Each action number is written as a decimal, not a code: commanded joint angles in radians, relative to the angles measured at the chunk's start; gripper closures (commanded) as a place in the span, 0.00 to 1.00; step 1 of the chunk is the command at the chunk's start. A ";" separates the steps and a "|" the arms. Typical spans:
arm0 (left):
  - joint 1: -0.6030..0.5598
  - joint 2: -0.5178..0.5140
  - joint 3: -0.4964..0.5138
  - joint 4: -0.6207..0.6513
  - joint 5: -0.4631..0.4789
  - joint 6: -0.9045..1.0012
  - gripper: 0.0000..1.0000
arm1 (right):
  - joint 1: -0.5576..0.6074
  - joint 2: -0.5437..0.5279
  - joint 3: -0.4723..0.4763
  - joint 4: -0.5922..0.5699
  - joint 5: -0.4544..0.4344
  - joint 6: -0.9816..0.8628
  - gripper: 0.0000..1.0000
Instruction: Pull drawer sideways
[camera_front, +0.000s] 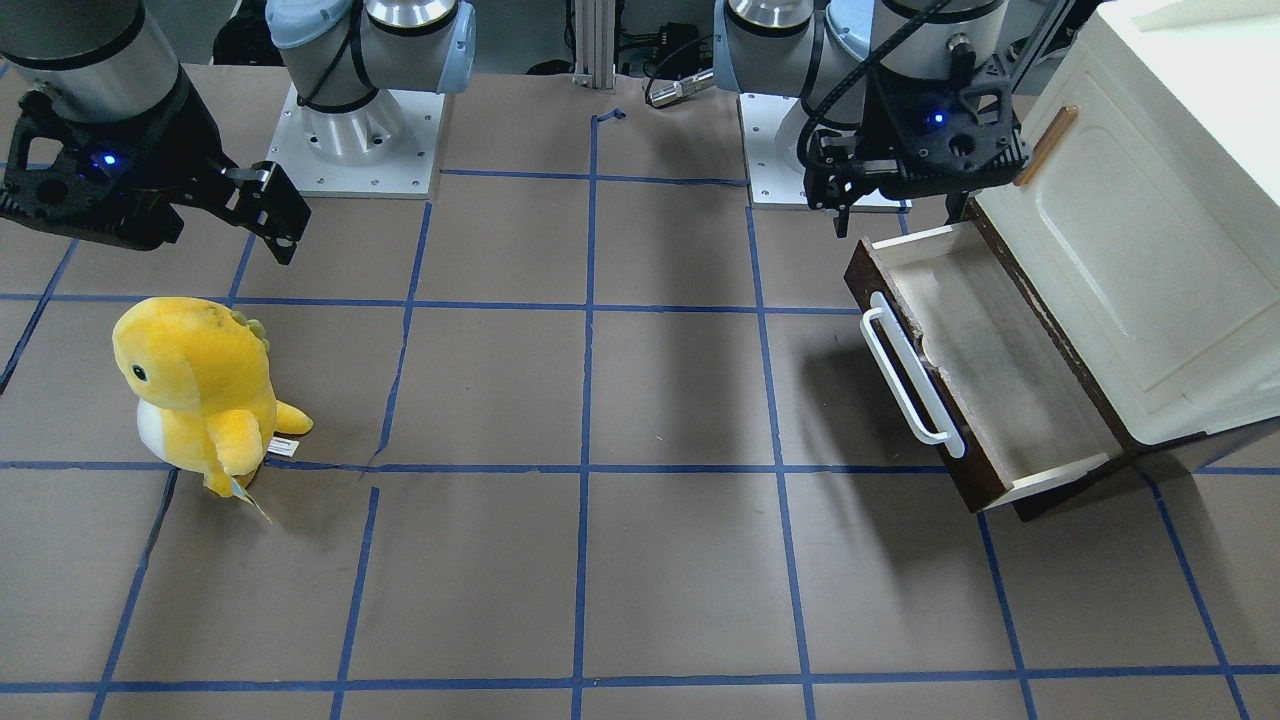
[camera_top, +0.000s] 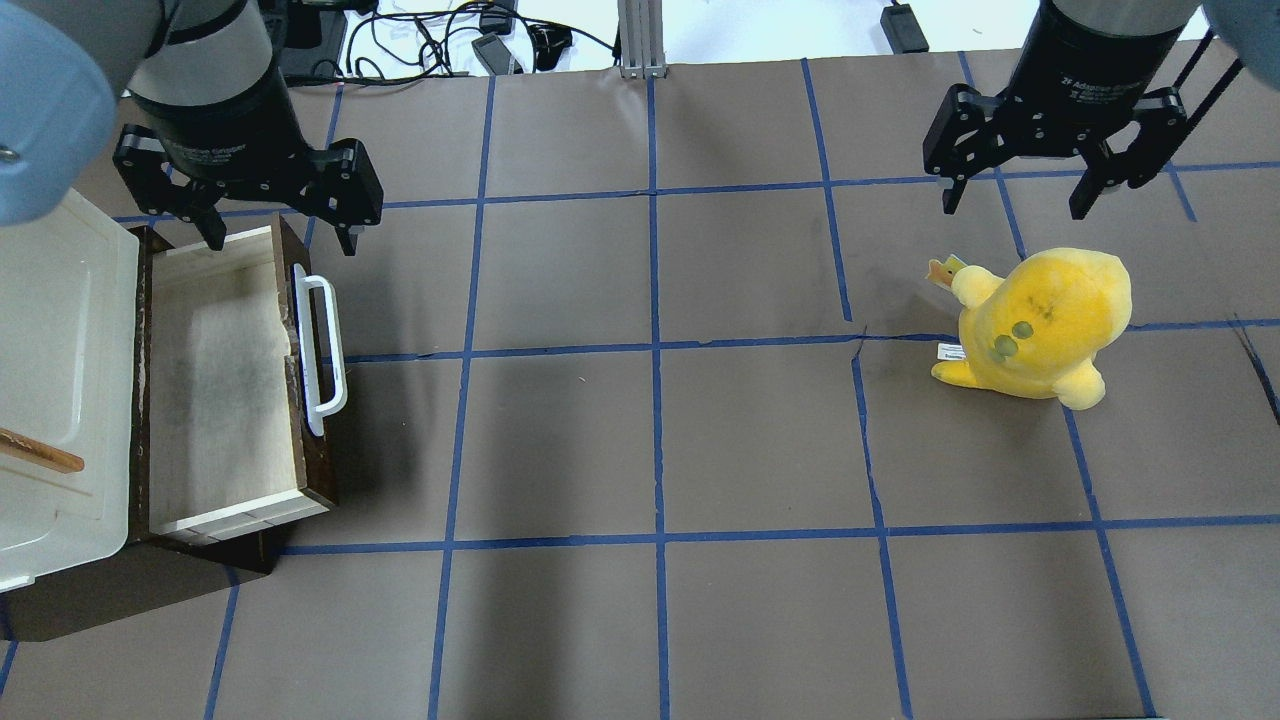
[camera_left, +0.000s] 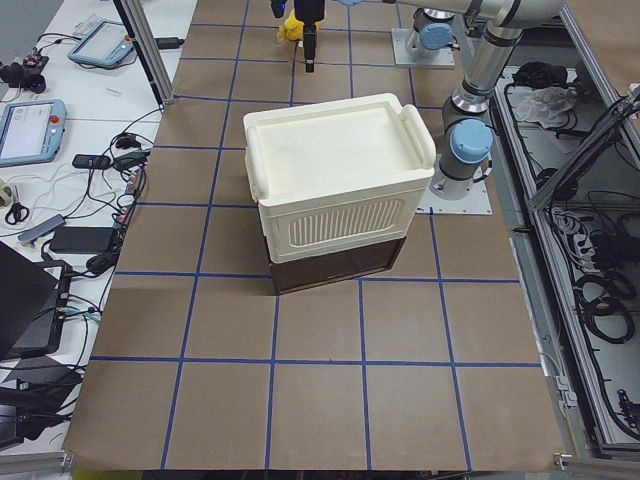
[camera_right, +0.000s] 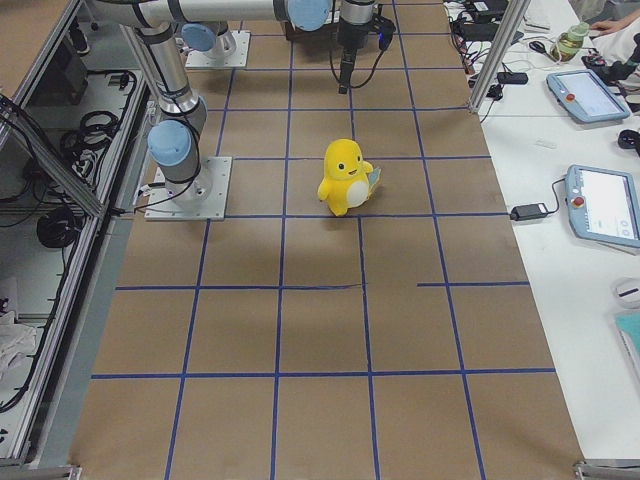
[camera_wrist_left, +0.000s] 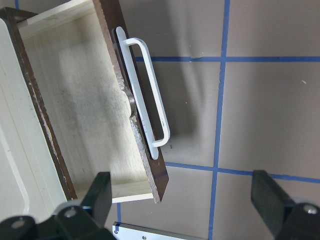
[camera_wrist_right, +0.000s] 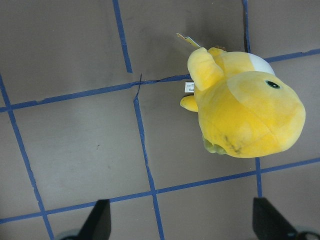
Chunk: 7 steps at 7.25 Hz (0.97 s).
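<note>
The drawer (camera_top: 215, 380) stands pulled out of the cream-white cabinet (camera_top: 50, 380), showing its pale wooden inside. Its dark brown front carries a long white bar handle (camera_top: 320, 345). It also shows in the front-facing view (camera_front: 990, 370) and the left wrist view (camera_wrist_left: 85, 105). My left gripper (camera_top: 283, 240) is open and empty. It hovers above the drawer's end nearest the robot base, one finger over the inside and one beyond the front. It touches nothing. My right gripper (camera_top: 1014, 205) is open and empty, far off above the table.
A yellow plush toy (camera_top: 1040, 325) stands on the table just below my right gripper (camera_wrist_right: 182, 220). The cabinet door with a small wooden handle (camera_front: 1045, 145) lies above the drawer. Blue tape lines grid the brown table (camera_top: 650, 450).
</note>
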 joint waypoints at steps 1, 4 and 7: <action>0.013 0.015 0.019 -0.011 -0.026 0.002 0.00 | -0.001 0.000 0.000 0.002 0.000 0.000 0.00; 0.010 0.033 0.016 0.001 -0.145 -0.015 0.00 | -0.001 0.000 0.000 0.000 0.000 0.000 0.00; 0.015 -0.003 -0.027 0.162 -0.163 -0.017 0.00 | 0.001 0.000 0.000 0.000 0.000 0.000 0.00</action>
